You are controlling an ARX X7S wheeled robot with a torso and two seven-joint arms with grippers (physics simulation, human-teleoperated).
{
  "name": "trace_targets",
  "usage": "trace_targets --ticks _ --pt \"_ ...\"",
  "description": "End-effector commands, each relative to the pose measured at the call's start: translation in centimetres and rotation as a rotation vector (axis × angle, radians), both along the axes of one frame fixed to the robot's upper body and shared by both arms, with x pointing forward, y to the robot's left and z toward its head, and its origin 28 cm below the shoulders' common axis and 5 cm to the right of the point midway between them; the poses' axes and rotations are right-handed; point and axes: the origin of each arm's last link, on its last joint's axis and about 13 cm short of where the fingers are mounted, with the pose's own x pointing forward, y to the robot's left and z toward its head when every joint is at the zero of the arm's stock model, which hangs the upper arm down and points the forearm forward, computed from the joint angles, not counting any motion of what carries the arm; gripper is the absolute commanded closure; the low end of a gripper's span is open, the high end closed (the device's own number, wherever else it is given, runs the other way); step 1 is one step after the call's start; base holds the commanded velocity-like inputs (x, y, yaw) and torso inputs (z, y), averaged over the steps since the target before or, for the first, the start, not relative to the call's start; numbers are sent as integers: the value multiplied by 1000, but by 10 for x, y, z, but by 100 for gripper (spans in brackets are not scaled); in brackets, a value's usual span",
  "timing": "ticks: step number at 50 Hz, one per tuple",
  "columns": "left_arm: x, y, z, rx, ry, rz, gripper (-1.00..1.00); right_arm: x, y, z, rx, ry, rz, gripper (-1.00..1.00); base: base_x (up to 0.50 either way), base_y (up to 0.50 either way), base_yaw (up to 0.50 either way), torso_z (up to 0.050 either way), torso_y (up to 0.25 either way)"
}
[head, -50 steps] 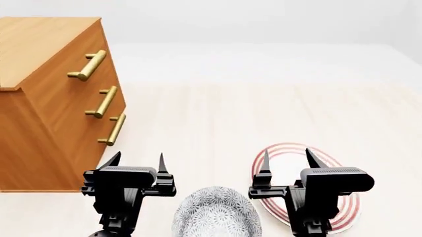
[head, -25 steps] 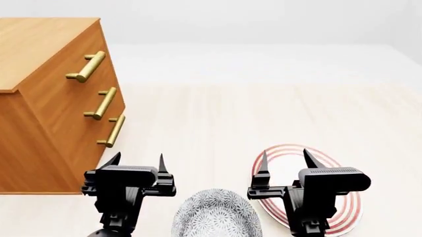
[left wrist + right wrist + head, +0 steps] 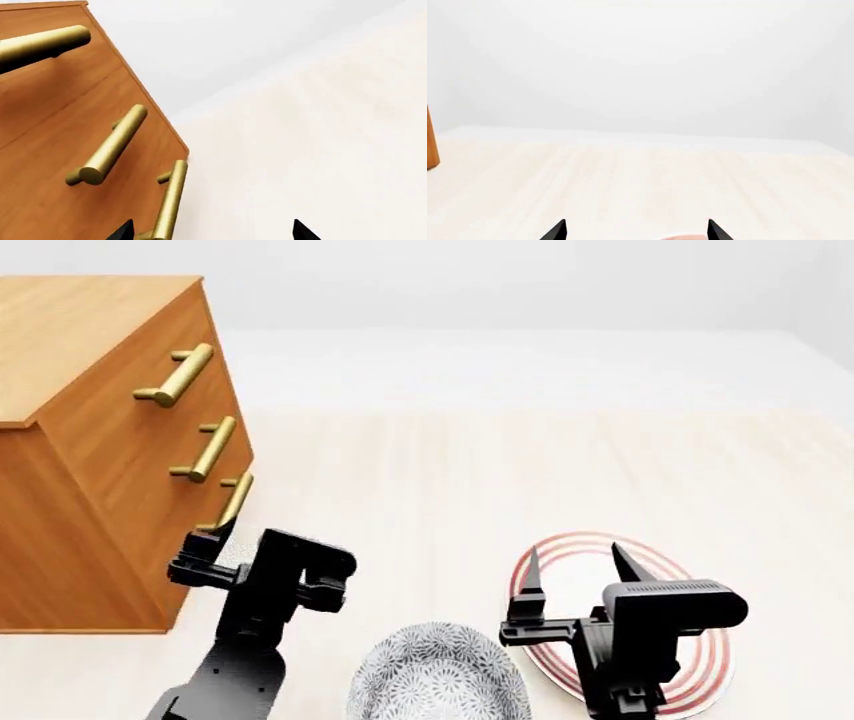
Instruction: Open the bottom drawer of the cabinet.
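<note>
The orange-brown cabinet (image 3: 94, 350) stands at the left with three gold bar handles down its front. The bottom drawer (image 3: 176, 538) is shut, and its handle (image 3: 230, 503) is the lowest of the three. My left gripper (image 3: 247, 550) sits just in front of that handle, turned toward the cabinet. In the left wrist view the bottom handle (image 3: 170, 200) runs between the open fingertips of the left gripper (image 3: 212, 232), close to one tip, not clamped. My right gripper (image 3: 575, 565) hangs open and empty over a plate.
A red-ringed plate (image 3: 701, 675) lies on the pale floor under the right gripper. A grey patterned bowl (image 3: 434, 680) sits between the two arms. The two upper handles (image 3: 174, 375) (image 3: 204, 448) stick out above the bottom one. The cabinet's edge (image 3: 430, 142) shows in the right wrist view.
The left arm has swung forward and turned, bringing its gripper from beside the bowl up to the bottom handle. The right gripper has barely shifted.
</note>
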Motion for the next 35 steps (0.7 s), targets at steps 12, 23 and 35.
trace_targets --ticks 12,23,35 --pt "34 13 -19 372 139 90 -100 0 1 2 -3 -5 5 -100 0 0 0 0 0" --pt "45 16 -26 448 161 129 -100 0 0 1 -2 -6 2 -100 0 0 0 0 0" --pt "71 22 -31 489 198 188 -100 -1 1 0 -3 -7 5 -100 0 0 0 0 0"
